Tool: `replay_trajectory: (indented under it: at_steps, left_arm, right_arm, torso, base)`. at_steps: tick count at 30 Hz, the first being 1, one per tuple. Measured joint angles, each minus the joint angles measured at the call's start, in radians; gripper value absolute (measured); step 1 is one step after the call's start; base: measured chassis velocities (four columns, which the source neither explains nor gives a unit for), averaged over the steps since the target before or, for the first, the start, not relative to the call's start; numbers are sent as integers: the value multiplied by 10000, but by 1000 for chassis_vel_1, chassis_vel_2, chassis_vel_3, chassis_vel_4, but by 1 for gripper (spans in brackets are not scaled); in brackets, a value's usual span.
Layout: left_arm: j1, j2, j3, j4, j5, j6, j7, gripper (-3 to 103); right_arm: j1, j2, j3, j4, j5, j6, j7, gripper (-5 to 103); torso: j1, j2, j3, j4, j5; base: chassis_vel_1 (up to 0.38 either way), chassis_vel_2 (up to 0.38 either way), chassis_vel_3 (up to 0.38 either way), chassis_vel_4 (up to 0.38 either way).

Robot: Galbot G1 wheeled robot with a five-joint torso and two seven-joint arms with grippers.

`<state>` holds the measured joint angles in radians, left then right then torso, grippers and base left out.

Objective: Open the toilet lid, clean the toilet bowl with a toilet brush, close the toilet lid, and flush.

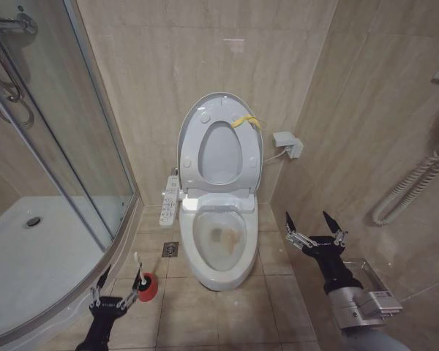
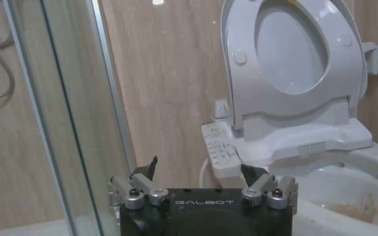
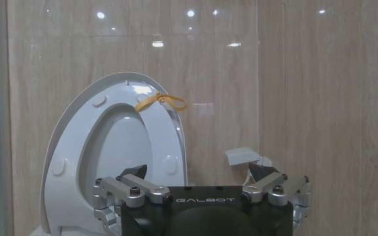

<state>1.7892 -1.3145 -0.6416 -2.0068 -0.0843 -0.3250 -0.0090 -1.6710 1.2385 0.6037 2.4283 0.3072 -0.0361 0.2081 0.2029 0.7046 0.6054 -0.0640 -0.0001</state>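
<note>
Here the toilet lid [image 1: 205, 110] stands raised against the wall; the stained toilet bowl [image 1: 221, 241] lies exposed; both grippers, left [image 1: 121, 282] and right [image 1: 313, 223], hang spread wide, holding nothing; the toilet brush [image 1: 142, 274] sits just beside the left.

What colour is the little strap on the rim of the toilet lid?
Yellow. The strap on the raised toilet lid shows best in the right wrist view.

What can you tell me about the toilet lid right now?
The toilet lid is a big white glossy plastic oval, raised upright against the tan tiled wall with the seat ring folded up against it. A small yellow strap hangs at its upper rim. Small round bumpers dot its inner face. Nothing grips it: the left gripper and right gripper both hang open, well short of it.
</note>
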Motion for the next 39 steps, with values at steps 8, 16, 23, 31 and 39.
replay_trajectory:
  at_steps: [8,16,23,31,39]
  left_arm:
    - [-168,1,-105,546,-86,-213,125,89]
    - [-971,84,-546,2541,-779,-770,554,86]
    - [-1064,95,-570,2724,-853,-837,596,89]
    - [-2427,341,-319,4455,-1506,-1385,993,92]
    - [-3459,624,125,5201,-1875,-1327,1559,92]
  right_arm:
    - [0,0,0,1,3,0,0,100]
    - [0,0,0,1,7,0,0,100]
    - [0,0,0,0,5,0,0,100]
    - [-1,0,0,0,2,0,1,100]
    - [0,0,0,0,-2,0,0,100]
  torso:
    - [0,0,0,-1,3]
    - [1,-1,0,0,-3]
    - [1,-1,0,2,3]
    - [2,-1,1,0,3]
    - [2,-1,1,-4,-2]
  base:
    - [0,0,0,0]
    - [0,0,0,0]
    - [0,0,0,0]
    - [0,0,0,0]
    - [0,0,0,0]
